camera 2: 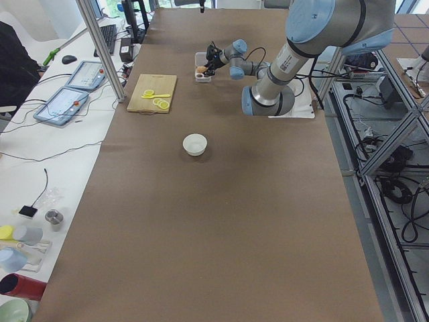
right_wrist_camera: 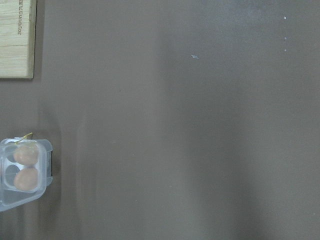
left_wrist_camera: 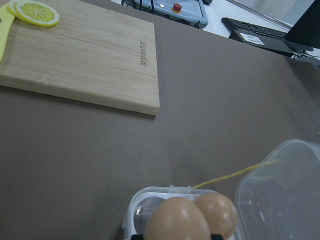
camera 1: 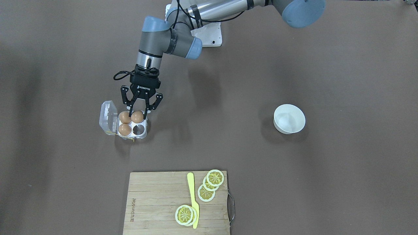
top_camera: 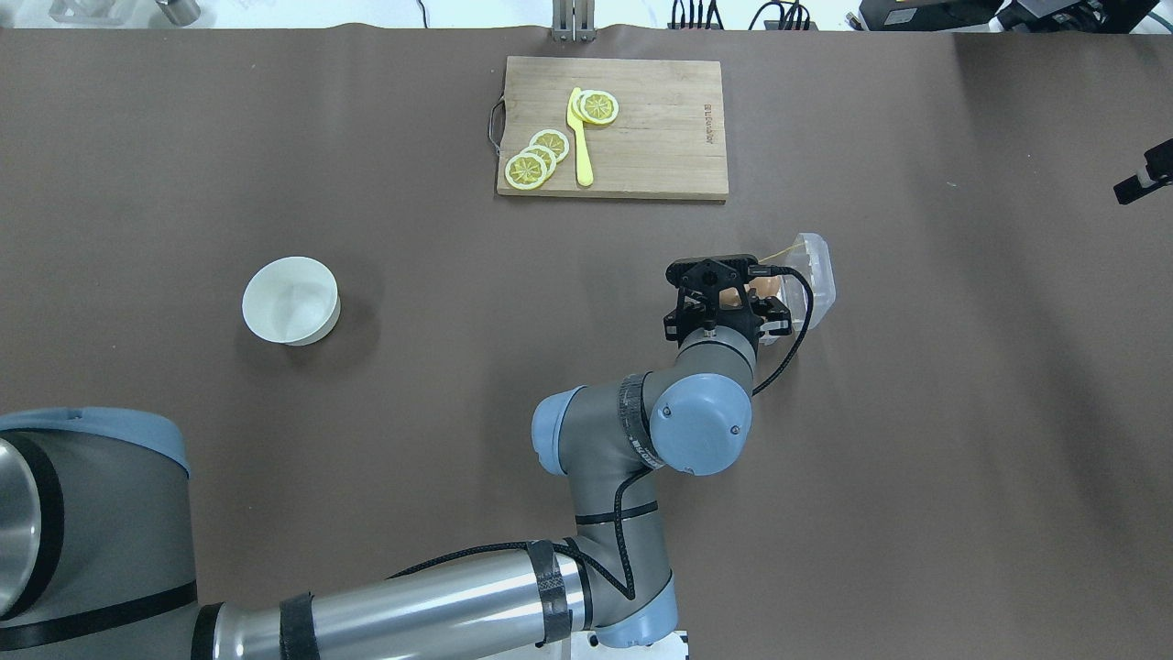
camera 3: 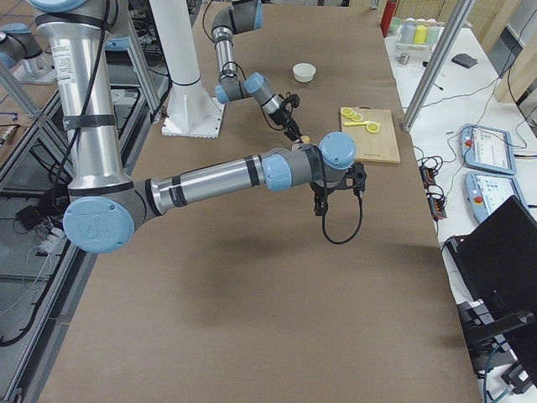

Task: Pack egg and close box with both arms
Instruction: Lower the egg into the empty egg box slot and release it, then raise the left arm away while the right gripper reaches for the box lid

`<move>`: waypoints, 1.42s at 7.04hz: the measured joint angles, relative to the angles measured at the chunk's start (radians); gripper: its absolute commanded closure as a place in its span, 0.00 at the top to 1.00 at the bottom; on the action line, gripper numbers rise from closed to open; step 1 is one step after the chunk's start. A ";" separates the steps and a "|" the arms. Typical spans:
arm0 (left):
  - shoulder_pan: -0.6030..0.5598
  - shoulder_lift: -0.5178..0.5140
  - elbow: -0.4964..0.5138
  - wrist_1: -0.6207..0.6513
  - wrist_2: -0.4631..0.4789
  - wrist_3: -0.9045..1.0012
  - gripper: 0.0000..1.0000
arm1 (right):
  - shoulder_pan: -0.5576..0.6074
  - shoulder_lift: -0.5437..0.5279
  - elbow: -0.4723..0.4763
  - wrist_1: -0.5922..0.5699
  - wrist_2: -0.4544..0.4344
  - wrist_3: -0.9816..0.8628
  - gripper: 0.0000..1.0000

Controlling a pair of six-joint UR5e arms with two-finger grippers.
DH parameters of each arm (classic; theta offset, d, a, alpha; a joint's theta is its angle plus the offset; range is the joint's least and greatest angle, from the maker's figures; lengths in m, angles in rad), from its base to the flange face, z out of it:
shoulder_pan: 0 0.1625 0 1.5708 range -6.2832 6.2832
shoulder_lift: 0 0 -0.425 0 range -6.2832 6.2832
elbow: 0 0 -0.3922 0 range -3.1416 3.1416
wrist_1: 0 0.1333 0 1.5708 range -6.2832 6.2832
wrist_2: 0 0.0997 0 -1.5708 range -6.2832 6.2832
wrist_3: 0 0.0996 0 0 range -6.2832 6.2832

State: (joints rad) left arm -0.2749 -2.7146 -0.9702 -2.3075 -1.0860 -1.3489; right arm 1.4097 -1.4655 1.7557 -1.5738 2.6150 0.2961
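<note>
Placing step: left gripper (camera 1: 137, 115) looks clamped on the egg (camera 1: 137, 118), seated in the box (camera 1: 139, 130) cell directly beneath it; next it should let go, lift clear, then the open lid (camera 1: 108, 117) beside it needs shutting.

The left gripper (camera 1: 137, 115) bears the white word ROBOTIQ on its black body (upside down in the front-facing view). The cutting board (camera 1: 153, 195) has a burnt-in brand mark, only partly legible.
</note>
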 measured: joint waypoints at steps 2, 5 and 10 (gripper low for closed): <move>-0.001 0.001 0.000 -0.033 0.001 0.000 0.97 | 0.000 0.000 0.001 0.000 0.000 0.000 1.00; -0.005 0.006 0.001 -0.059 0.001 -0.001 0.97 | 0.000 0.001 -0.001 0.000 0.000 0.000 1.00; -0.085 0.026 -0.077 -0.053 -0.098 0.022 0.97 | -0.005 0.018 -0.001 0.000 0.000 -0.002 1.00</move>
State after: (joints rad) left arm -0.3595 -2.6888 -1.0468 -2.3610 -1.1843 -1.3271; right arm 1.4046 -1.4473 1.7550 -1.5736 2.6155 0.2941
